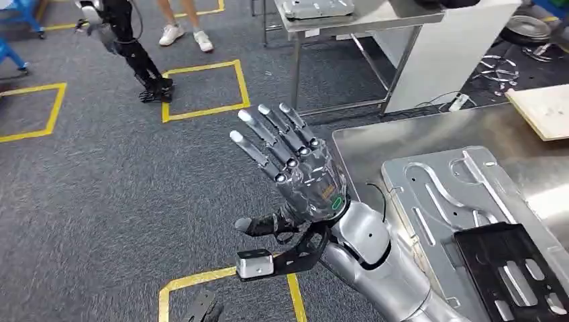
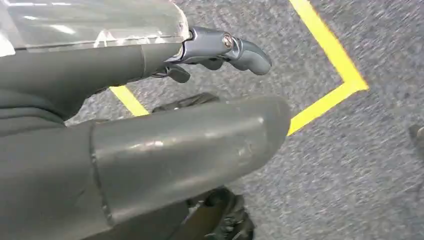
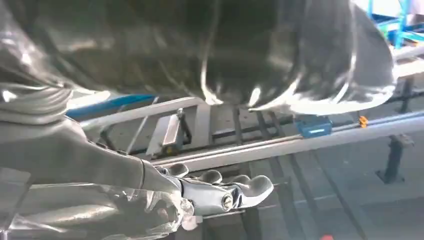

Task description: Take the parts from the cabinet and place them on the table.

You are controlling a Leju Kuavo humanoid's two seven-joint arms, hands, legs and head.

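Note:
My right hand (image 1: 295, 171) is raised over the grey carpet, just left of the metal table (image 1: 376, 144). Its fingers are spread and straight, the thumb sticks out sideways, and it holds nothing. The right wrist view has its fingers (image 3: 220, 192) in front of distant metal racks. On the table lie a silver stamped plate (image 1: 456, 194) and, on the plate's near end, a black slotted part (image 1: 516, 275). My left hand (image 1: 203, 308) hangs low by a yellow floor line; its thick thumb (image 2: 190, 150) and a finger (image 2: 235, 50) hold nothing.
A wooden board (image 1: 543, 111) lies at the table's far right. Beyond stands a second metal table (image 1: 349, 23) with a tray-like part. Another robot's dark legs (image 1: 144, 67) and a person's white shoes (image 1: 184, 37) are at the back left. Yellow tape squares (image 1: 201, 87) mark the carpet.

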